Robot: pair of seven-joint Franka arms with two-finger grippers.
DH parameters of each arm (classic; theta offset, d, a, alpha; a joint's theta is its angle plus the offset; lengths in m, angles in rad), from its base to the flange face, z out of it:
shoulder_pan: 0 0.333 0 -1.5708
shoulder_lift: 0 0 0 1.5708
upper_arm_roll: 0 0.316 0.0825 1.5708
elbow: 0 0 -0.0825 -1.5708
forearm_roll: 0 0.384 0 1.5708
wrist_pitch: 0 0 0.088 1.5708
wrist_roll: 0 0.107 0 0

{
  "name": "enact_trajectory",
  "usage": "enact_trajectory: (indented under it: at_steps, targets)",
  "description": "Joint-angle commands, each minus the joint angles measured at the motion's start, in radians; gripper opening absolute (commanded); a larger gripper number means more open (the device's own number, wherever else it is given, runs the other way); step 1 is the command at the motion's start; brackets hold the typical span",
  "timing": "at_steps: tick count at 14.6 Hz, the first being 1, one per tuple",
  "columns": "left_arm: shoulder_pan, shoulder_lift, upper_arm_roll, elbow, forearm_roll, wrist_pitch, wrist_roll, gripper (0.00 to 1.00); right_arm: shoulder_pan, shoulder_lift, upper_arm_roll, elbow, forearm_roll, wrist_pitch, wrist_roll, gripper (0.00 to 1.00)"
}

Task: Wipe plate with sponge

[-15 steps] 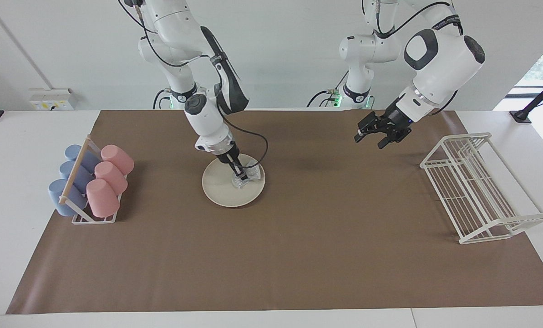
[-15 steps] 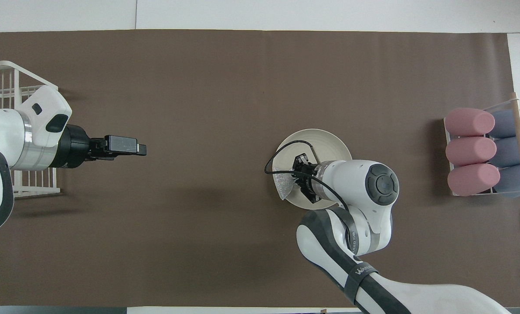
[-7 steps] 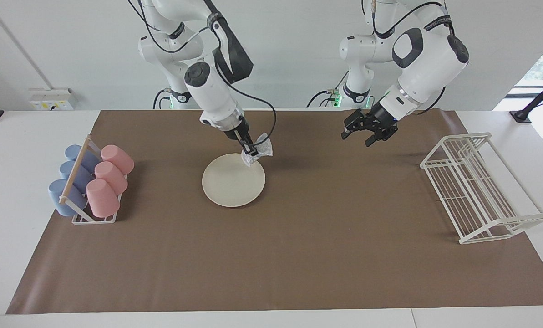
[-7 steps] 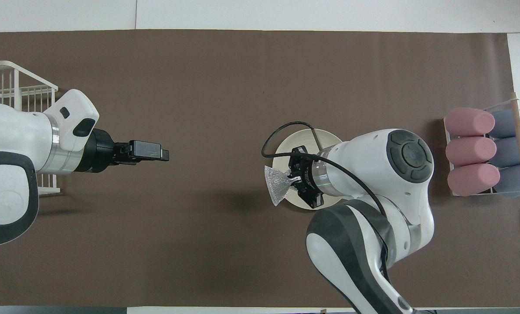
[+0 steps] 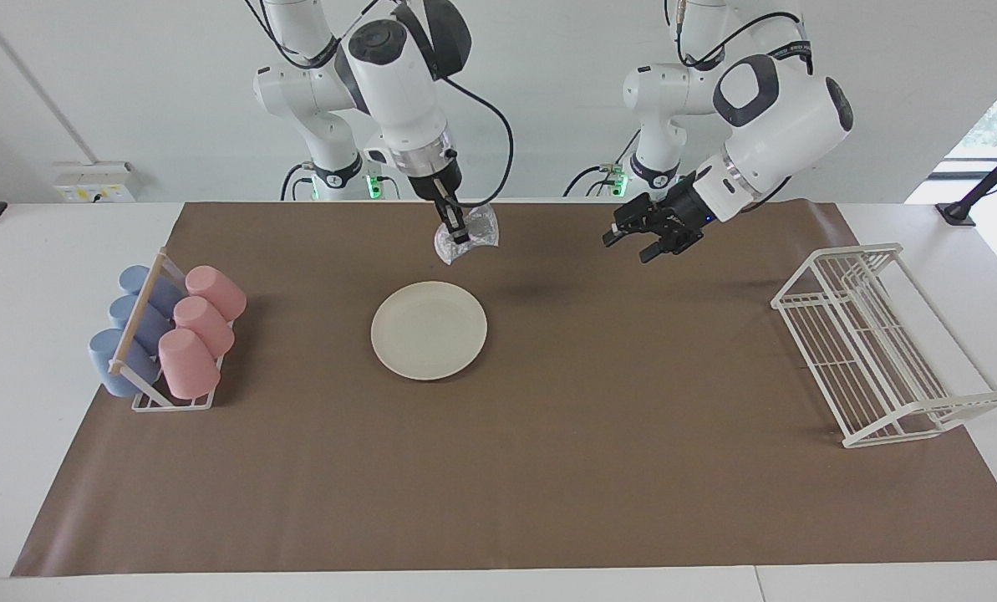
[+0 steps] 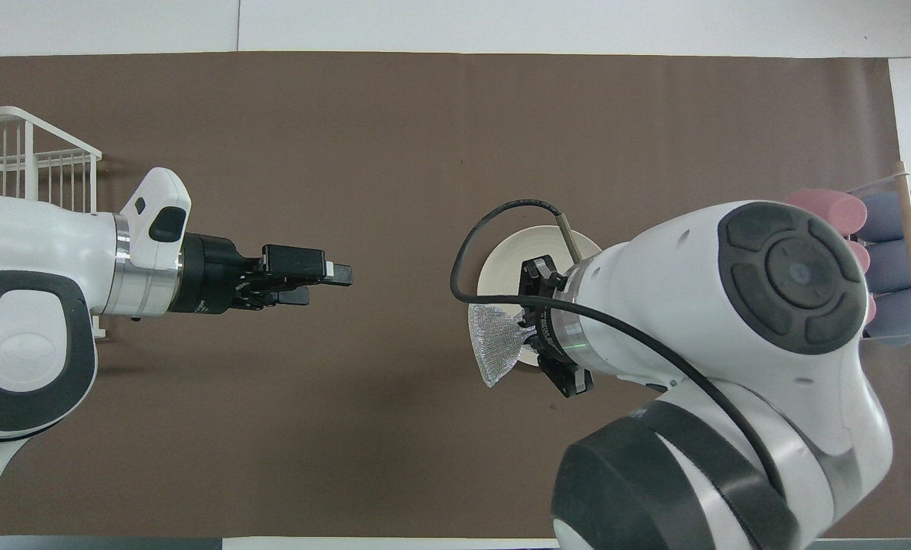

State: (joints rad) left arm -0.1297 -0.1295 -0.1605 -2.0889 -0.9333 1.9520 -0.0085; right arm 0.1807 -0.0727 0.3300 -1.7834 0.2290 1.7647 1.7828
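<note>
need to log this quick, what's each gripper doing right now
Left gripper: open, holding nothing, up over the brown mat.
Right gripper: shut on the small silvery-grey wrinkly sponge, raised clear of the round cream-white plate.

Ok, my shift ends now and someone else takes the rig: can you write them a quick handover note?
Right gripper: shut on the sponge, raised over the mat on the robots' side of the plate.
Left gripper: open, holds nothing, moves through the air away from the white wire rack.
Plate: flat on the mat, nothing on it.
Done: sponge is in hand.
Left: cannot tell whether the plate is wiped; check it, then park the sponge.
</note>
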Motion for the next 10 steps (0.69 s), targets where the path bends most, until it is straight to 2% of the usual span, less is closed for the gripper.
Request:
enact_trajectory:
  at_steps: [1, 4, 10]
  targets:
    - [-0.045, -0.035, 0.01, -0.056, -0.137, 0.035, 0.007, 1.0, 0.071, 0.034, 0.007, 0.025, -0.034, 0.028, 0.149, 0.0]
    - [-0.063, -0.033, 0.009, -0.063, -0.296, 0.028, 0.056, 1.0, 0.089, 0.039, 0.009, 0.019, -0.034, 0.071, 0.202, 0.0]
    - [-0.094, -0.044, 0.009, -0.077, -0.32, -0.024, 0.061, 1.0, 0.109, 0.039, 0.009, 0.013, -0.034, 0.07, 0.202, 0.0]
